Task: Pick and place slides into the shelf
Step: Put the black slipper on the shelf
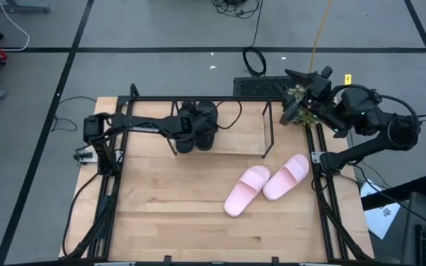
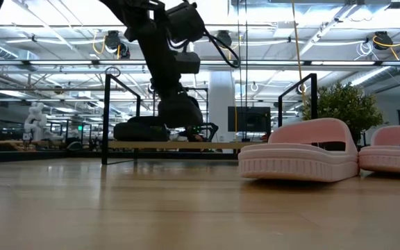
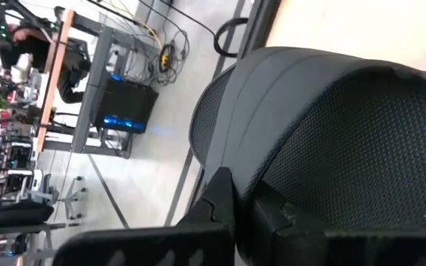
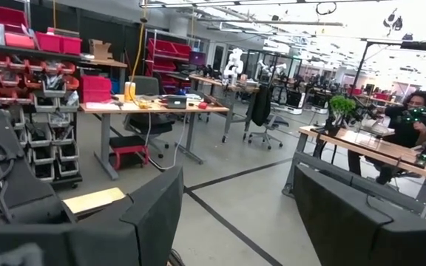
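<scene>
Pink slides (image 1: 266, 185) on wooden tabletop (image 1: 176, 214); workshop floor (image 1: 161, 29) around.

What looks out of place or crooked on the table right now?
The two pink slides lie loose and angled on the tabletop, off the shelf. The black slides sit at the shelf under the left gripper. The right gripper hangs off the table's far corner.

2 pink slides (image 1: 266, 185) lie together before the shelf (image 1: 220, 137).
</scene>
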`<move>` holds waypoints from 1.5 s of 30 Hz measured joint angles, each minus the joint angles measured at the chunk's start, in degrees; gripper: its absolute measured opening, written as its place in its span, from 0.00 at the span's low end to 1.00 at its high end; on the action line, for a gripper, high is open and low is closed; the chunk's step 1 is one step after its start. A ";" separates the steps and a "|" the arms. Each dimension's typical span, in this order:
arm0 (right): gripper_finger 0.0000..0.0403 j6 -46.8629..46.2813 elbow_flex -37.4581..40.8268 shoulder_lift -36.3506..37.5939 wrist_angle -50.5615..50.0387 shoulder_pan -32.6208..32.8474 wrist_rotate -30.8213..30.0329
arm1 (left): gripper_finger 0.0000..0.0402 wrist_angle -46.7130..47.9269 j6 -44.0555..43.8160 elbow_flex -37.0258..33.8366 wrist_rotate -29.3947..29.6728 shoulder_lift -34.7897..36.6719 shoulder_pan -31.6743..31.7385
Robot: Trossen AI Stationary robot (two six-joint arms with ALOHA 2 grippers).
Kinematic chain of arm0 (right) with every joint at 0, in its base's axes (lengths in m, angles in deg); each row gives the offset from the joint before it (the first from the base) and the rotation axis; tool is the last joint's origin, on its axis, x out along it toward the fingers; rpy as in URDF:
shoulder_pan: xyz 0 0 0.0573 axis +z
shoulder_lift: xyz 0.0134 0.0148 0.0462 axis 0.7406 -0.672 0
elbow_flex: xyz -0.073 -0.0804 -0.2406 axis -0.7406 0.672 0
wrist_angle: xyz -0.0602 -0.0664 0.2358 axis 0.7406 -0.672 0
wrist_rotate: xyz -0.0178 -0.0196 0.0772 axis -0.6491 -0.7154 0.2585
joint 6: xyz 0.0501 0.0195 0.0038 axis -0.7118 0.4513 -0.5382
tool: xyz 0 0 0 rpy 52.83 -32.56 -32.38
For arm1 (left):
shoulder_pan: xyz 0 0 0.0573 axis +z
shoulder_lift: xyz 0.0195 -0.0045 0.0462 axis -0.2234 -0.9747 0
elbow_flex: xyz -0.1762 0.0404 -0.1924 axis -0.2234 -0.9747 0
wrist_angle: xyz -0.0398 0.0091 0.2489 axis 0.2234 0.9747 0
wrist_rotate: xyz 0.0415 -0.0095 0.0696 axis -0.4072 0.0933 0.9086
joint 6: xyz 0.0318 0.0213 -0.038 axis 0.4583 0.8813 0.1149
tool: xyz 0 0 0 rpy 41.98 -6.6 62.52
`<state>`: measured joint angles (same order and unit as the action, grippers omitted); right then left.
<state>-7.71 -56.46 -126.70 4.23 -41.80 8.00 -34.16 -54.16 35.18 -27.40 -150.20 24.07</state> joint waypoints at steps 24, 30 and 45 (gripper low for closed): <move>0.61 0.23 0.00 0.00 0.43 0.00 0.02 | 0.00 0.19 0.19 -0.06 -4.62 -2.55 2.36; 0.61 -0.37 0.00 0.00 0.43 0.00 0.13 | 0.00 0.17 -0.21 -0.06 -5.23 -2.54 3.19; 0.61 -0.25 0.00 0.00 0.41 0.00 0.17 | 0.01 -0.67 -1.71 -1.77 -7.12 -2.37 3.41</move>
<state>-7.96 -56.46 -126.70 4.63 -41.80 8.17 -34.84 -55.87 33.41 -34.52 -152.57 27.47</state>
